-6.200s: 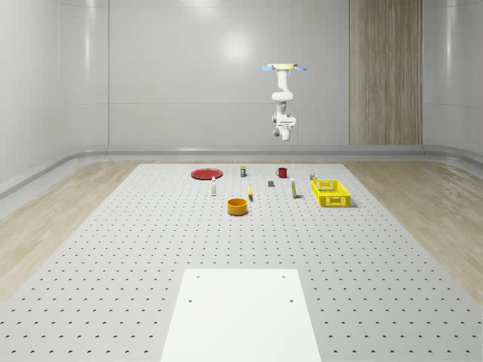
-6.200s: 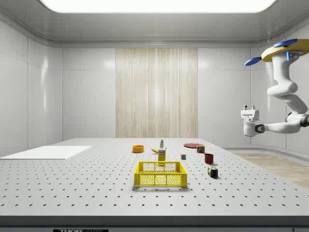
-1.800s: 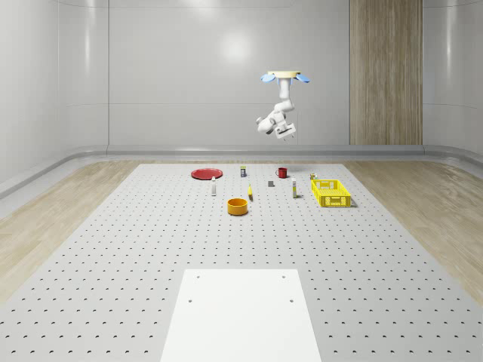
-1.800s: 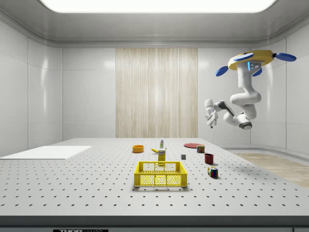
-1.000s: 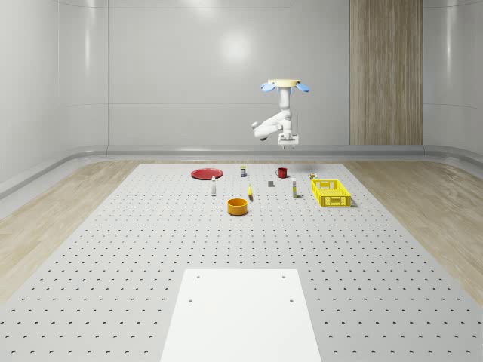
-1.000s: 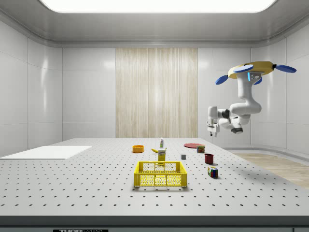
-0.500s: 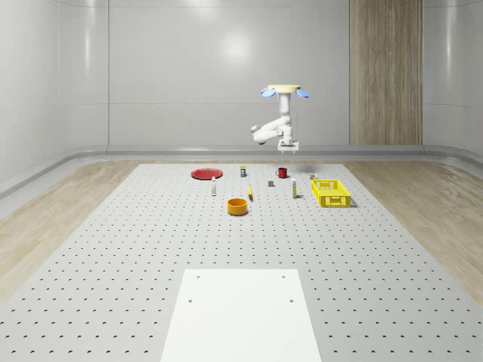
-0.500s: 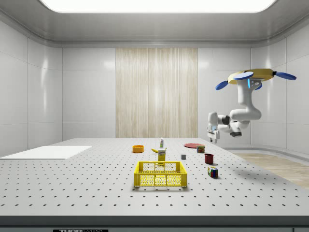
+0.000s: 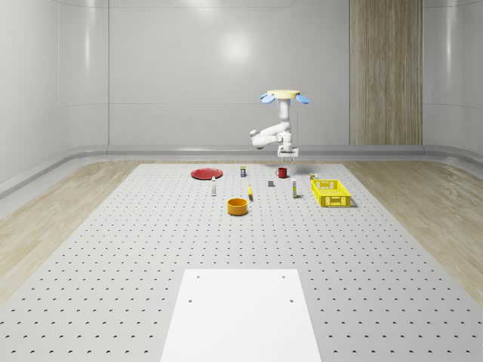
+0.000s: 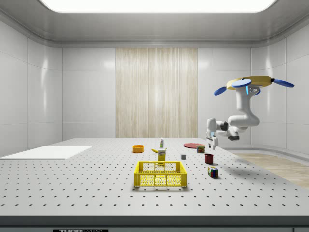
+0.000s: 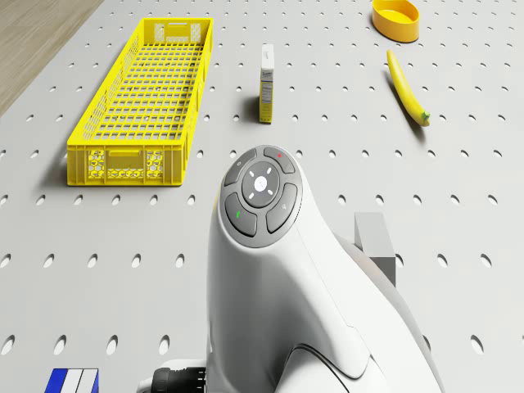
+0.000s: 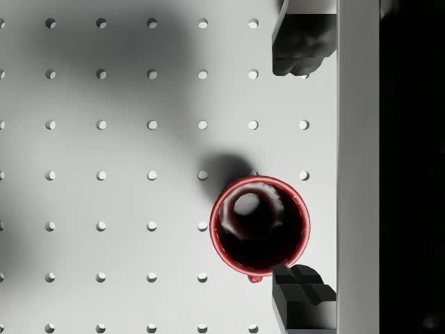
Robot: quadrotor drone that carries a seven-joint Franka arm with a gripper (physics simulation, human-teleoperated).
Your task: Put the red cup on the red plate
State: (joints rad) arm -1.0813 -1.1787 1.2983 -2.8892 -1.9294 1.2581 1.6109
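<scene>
The red cup (image 9: 281, 173) stands upright on the perforated table, far from the red plate (image 9: 204, 174), which lies toward the whole-scene view's left. In the side view the cup (image 10: 209, 158) sits below my gripper (image 10: 211, 141), with a gap between them. The drone (image 10: 253, 83) hovers above and behind the cup, its arm bent forward and down. From the wrist the cup (image 12: 260, 224) appears from above, open mouth up and dark inside. My gripper (image 12: 300, 170) is open, and one fingertip (image 12: 302, 299) lies close to the cup's rim while the other (image 12: 299, 42) is far off.
A yellow crate (image 9: 330, 192) stands to the whole-scene view's right of the cup. An orange bowl (image 9: 238, 206), a banana (image 11: 407, 86), a small carton (image 11: 266, 72) and a grey block (image 11: 375, 241) lie nearby. A coloured cube (image 10: 212, 171) sits near the cup.
The drone has sunk lower over the far end of the table. The arm has swung down, bringing the gripper from high above to just over the red cup.
</scene>
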